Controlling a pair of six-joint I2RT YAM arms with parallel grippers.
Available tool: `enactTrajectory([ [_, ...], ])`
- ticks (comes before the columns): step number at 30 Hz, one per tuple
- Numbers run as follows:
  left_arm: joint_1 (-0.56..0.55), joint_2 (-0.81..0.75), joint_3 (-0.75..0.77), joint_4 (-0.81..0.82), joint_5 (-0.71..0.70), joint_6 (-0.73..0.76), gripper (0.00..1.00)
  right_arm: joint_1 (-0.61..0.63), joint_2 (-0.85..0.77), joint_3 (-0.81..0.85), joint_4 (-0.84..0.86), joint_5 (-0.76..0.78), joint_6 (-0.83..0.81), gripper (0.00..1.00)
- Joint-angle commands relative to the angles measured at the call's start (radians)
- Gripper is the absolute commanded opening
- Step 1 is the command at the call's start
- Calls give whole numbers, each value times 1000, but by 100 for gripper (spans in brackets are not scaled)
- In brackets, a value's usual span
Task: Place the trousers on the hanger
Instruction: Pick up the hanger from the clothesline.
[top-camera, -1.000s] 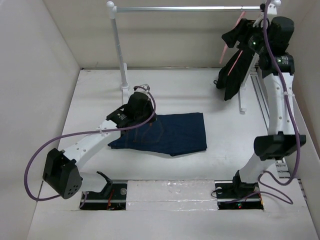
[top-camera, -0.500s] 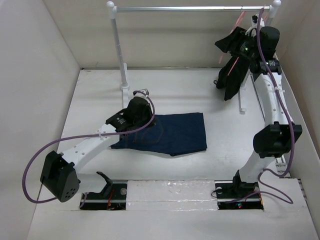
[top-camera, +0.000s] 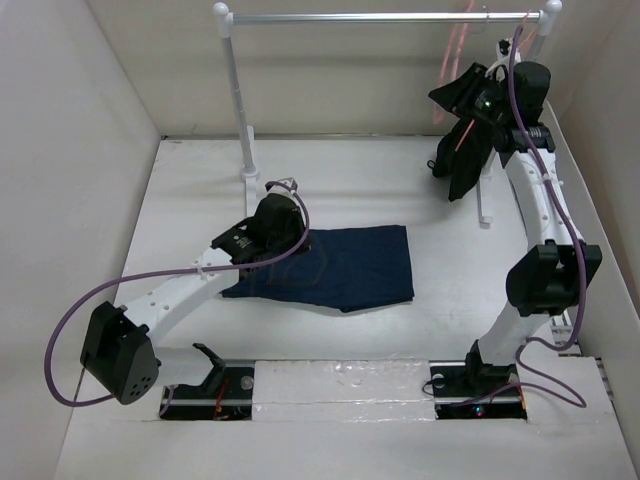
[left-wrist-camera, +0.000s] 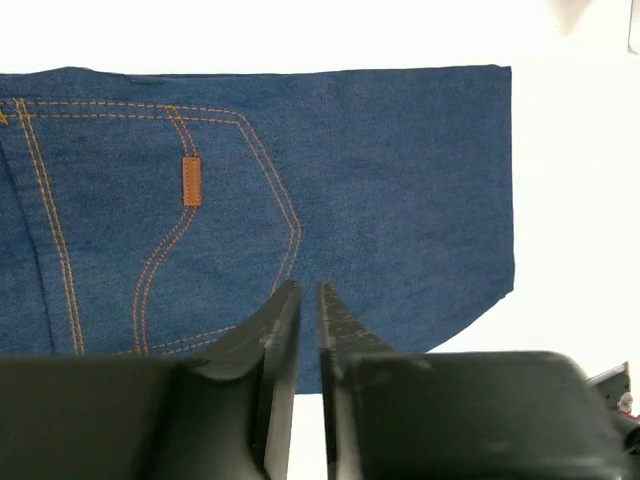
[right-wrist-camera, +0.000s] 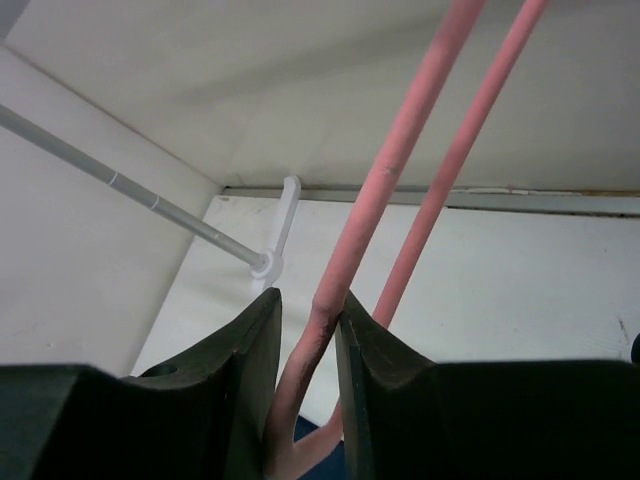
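Observation:
The trousers (top-camera: 345, 265) are dark blue jeans lying flat on the table; the left wrist view shows their back pocket with orange stitching (left-wrist-camera: 300, 170). My left gripper (top-camera: 275, 228) rests over their left end, jaws almost together with nothing between them (left-wrist-camera: 306, 290). My right gripper (top-camera: 457, 92) is raised near the right end of the rail and closing on the thin pale-pink hanger (top-camera: 452, 55). In the right wrist view the hanger's bar (right-wrist-camera: 400, 160) runs up between my fingers (right-wrist-camera: 308, 305).
A metal rail (top-camera: 380, 16) spans the back on a left post (top-camera: 238, 100) and a right post (top-camera: 484, 195). A black garment (top-camera: 468, 160) on another pink hanger hangs below my right gripper. White walls close in on the left, back and right.
My right gripper has swung down and left to the pink hanger, further below the rail. My left gripper shifted slightly on the jeans, then stayed still.

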Motion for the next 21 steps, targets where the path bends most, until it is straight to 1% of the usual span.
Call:
enactTrajectory([
  [1, 0, -31, -4, 8, -1, -6, 10, 4, -70, 47, 99, -30, -9, 33],
  [6, 0, -37, 59, -8, 2, 9, 22, 4, -101, 62, 58, -39, -49, 32],
  [7, 0, -33, 97, -14, 4, 18, 25, 4, -113, 48, 34, -33, -65, 32],
  [9, 0, -30, 113, -18, 8, 20, 26, 4, -127, 42, 12, -27, -81, 31],
  [13, 0, 3, 226, -41, 34, 41, 30, 14, -171, -10, -52, 10, -151, 28],
  [14, 0, 7, 247, -43, 39, 43, 31, 23, -186, -22, -68, 27, -185, 26],
  [16, -9, 29, 316, -51, 53, 49, 33, 36, -226, -65, -79, 76, -219, 18],
  [17, -9, 36, 342, -57, 51, 55, 34, 46, -239, -77, -77, 94, -239, 17],
  [18, -9, 45, 364, -60, 82, 58, 35, 46, -248, -90, -92, 135, -251, 15],
  [19, -18, 64, 408, -66, 85, 61, 35, 59, -255, -88, -100, 152, -269, 7],
  [21, -18, 78, 444, -74, 94, 66, 35, 68, -256, -75, -109, 201, -316, 1],
])
